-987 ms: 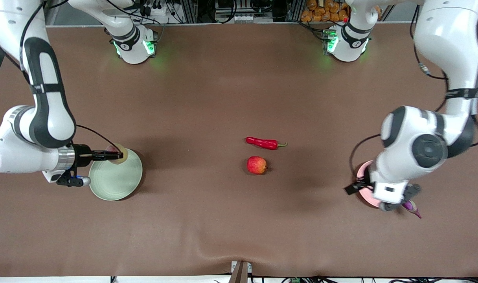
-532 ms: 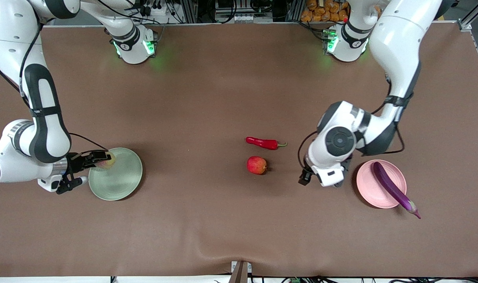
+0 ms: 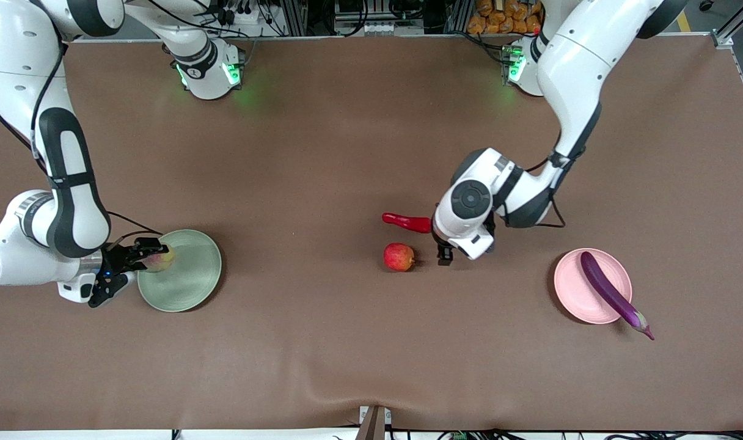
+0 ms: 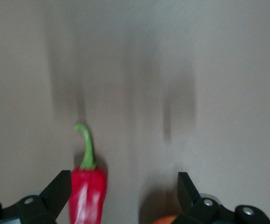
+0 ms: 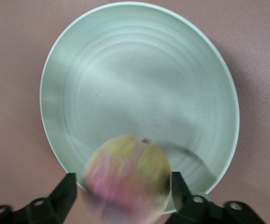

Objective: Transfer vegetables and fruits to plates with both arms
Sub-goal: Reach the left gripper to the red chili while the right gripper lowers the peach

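Observation:
The pinkish-green peach point(image 3: 161, 260) is in the air above the rim of the mint green plate point(image 3: 188, 278), toward the right arm's end of the table. My right gripper point(image 3: 151, 255) is open around it. In the right wrist view the peach point(image 5: 128, 179) is blurred between the fingers point(image 5: 65, 189), with a gap on each side, over the plate point(image 5: 139, 88). My left gripper point(image 3: 443, 250) is open and low over the table beside the red apple point(image 3: 399, 256). The chili point(image 3: 405, 222) is partly hidden by that wrist. In the left wrist view the chili point(image 4: 88, 193) lies next to one finger. The eggplant point(image 3: 610, 292) lies across the pink plate point(image 3: 573, 287).
The eggplant's stem end point(image 3: 643, 327) overhangs the pink plate's rim, nearer to the front camera. The apple's top point(image 4: 169, 219) shows at the edge of the left wrist view. Brown table cloth point(image 3: 322, 153) stretches between the two plates and up to the arm bases.
My left arm left the eggplant on the pink plate and swung over to the chili and apple. My right gripper lowered the peach toward the green plate's rim and opened.

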